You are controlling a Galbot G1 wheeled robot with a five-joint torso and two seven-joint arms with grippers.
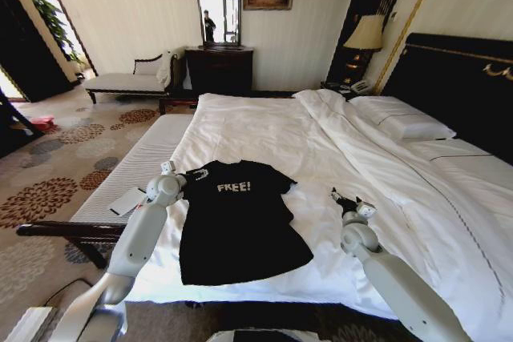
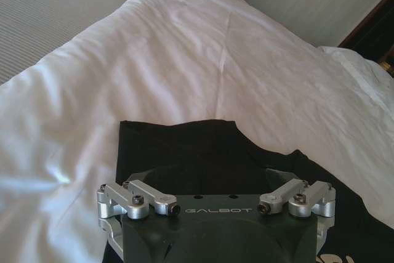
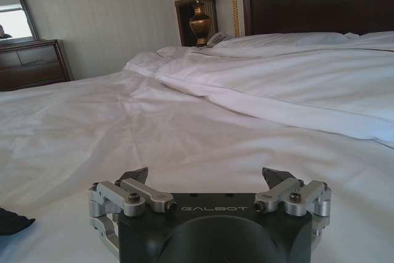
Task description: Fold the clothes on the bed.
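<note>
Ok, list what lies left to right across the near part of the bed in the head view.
Left gripper → T-shirt → bare sheet → right gripper → duvet.

T-shirt (image 1: pixel 240 226): black, white "FREE!" lettering on chest. Bed (image 1: pixel 264 130): white sheets and duvet, dark headboard (image 1: pixel 461 78) with gold trim. Carpet (image 1: pixel 48 174): beige with brown and rust floral medallions. Chaise bench (image 1: pixel 124 82): pale upholstery, dark wood legs. Lamp (image 1: pixel 366 34): cream shade.
</note>
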